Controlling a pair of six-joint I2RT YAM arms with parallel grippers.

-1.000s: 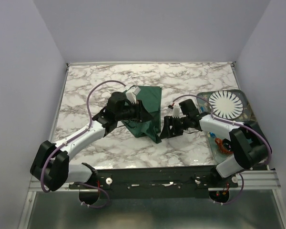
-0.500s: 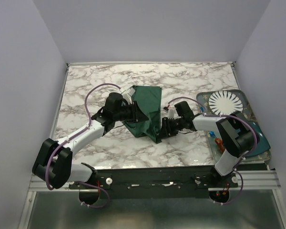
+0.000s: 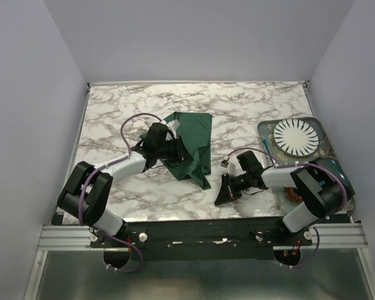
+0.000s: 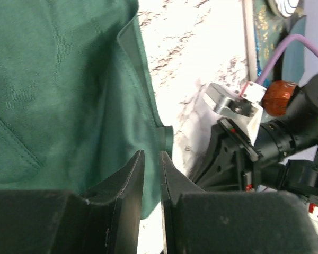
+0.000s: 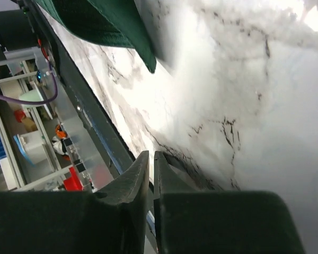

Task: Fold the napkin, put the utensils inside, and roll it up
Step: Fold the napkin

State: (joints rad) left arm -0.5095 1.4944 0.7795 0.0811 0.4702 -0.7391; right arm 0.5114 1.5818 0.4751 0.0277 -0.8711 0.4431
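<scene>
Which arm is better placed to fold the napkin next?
Left. The left hand is right over the napkin edge; the right hand is apart from the cloth, low over the table.

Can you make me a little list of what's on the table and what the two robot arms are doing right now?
napkin: dark green, folded over in layers, lying near the middle of the marble table
left tool: over the napkin's edge, closed to a thin slit
right tool: closed, low over bare marble, apart from the napkin
fork: not visible in any view
tray: at the right edge, holding a white fluted plate
</scene>
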